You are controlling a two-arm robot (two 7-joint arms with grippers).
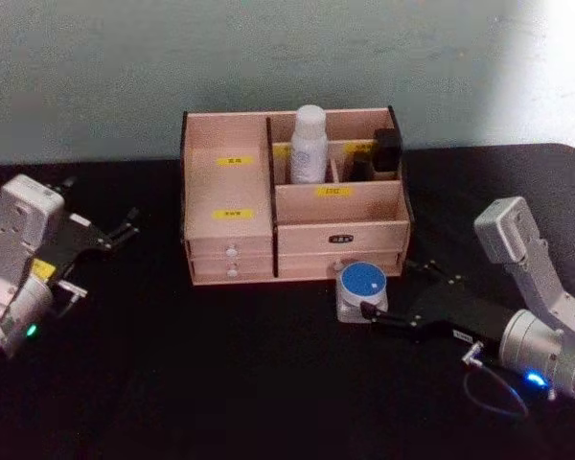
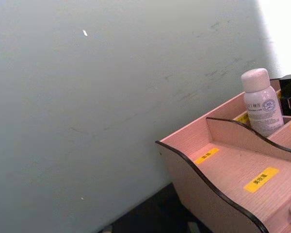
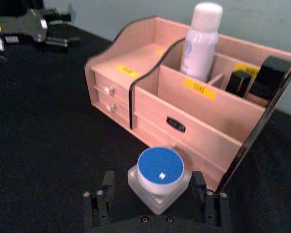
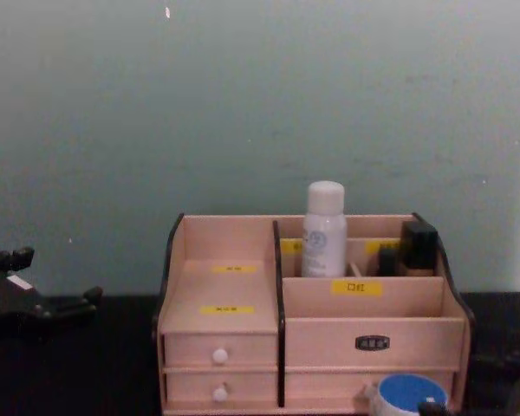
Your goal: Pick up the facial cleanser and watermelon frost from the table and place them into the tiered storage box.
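Note:
A square pale jar with a blue lid [image 1: 361, 283] [image 3: 160, 165] [image 4: 407, 394] stands on the black table, just in front of the tiered storage box [image 1: 340, 235] [image 3: 150, 121] [image 4: 373, 342] [image 2: 223, 165] at its right end. My right gripper [image 1: 388, 287] [image 3: 153, 187] is open, with one finger on each side of the jar. A white bottle [image 1: 309, 144] [image 2: 259, 104] [image 3: 201, 41] [image 4: 324, 230] stands upright in the box's back middle compartment. I cannot tell which of the two is the facial cleanser and which the watermelon frost. My left gripper [image 1: 126, 222] [image 4: 56, 277] [image 3: 63, 28] rests open, left of the box.
Two dark items [image 1: 387, 151] [image 3: 262, 77] stand in the box's back right compartments. Its left side has one flat open shelf with yellow labels [image 1: 233, 213] above two small drawers [image 1: 232, 264]. A pale wall rises behind the table.

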